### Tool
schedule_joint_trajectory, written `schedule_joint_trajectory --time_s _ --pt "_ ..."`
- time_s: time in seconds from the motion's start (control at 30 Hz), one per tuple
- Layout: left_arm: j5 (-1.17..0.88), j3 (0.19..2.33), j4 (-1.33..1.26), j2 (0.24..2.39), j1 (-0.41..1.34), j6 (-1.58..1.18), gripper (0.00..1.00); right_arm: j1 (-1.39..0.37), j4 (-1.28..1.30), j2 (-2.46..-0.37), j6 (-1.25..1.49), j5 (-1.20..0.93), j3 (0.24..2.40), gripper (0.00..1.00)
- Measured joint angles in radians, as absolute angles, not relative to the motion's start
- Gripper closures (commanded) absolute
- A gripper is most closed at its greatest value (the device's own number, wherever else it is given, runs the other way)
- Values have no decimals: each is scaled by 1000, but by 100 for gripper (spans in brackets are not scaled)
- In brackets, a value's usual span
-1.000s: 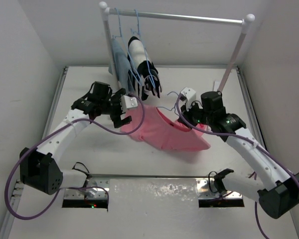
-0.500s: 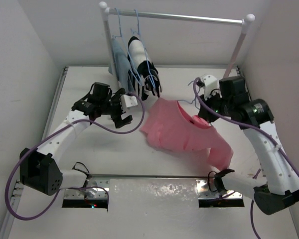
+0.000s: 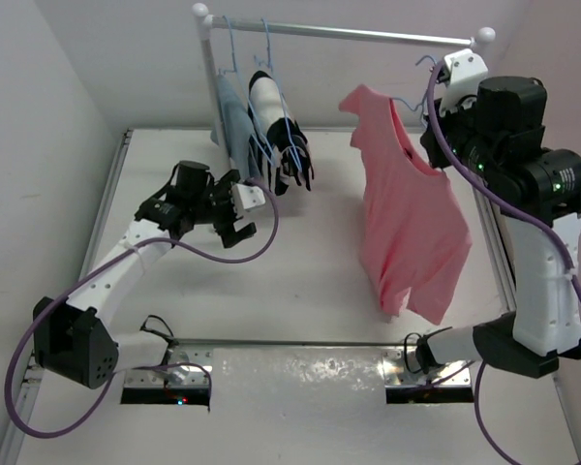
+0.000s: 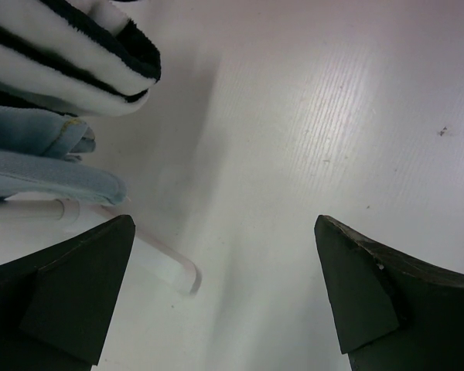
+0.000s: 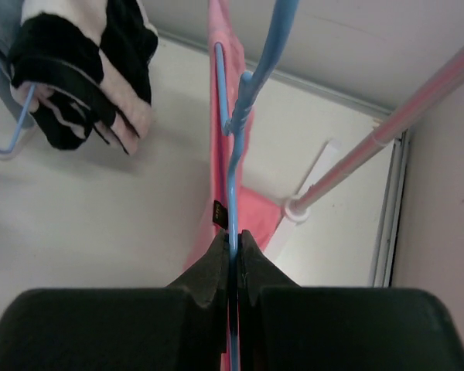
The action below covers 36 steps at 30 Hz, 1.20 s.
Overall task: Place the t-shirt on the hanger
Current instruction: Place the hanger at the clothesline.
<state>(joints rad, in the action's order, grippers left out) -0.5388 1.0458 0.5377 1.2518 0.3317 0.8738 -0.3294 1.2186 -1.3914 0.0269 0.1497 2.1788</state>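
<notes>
The salmon-pink t-shirt (image 3: 407, 213) hangs on the light-blue hanger (image 3: 399, 101), clear of the table, right of the middle. My right gripper (image 3: 434, 131) is raised near the right end of the rack rail and is shut on the hanger's wire. In the right wrist view the jaws (image 5: 231, 236) are pressed on the blue hanger (image 5: 233, 154), with the t-shirt (image 5: 257, 218) edge-on below it. My left gripper (image 3: 234, 208) is open and empty, low over the table by the hung garments. It also shows in the left wrist view (image 4: 224, 263), over bare table.
A clothes rack with a rail (image 3: 349, 34) stands at the back. A pale blue-grey garment (image 3: 234, 126) and a black-and-white garment (image 3: 276, 121) hang at its left end. The rack's right post (image 5: 417, 100) is beside the hanger. The rack foot (image 4: 164, 261) lies near my left fingers.
My right arm has lifted the hanger and t-shirt from the table up and back to rail height at the right; the shirt now hangs free. The left arm has barely moved.
</notes>
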Motion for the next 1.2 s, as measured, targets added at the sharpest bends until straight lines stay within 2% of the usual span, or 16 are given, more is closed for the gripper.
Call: schedule_joint_trajectory --time_s 0.27,0.5,0.7,0.93,1.2 --pt "-444 983 498 1208 332 826 0 -329 989 -1444 104 74 2096 100" --pt "-412 901 488 1140 332 766 0 -353 748 -1505 184 88 1979 100" --pt "-393 881 486 1117 325 739 0 -467 556 -1591 184 157 1990 100" --pt "-382 865 463 1102 313 728 0 -482 336 -1662 189 267 1956 100" --pt "-377 828 443 1096 312 725 0 -529 247 -1786 191 315 2032 100"
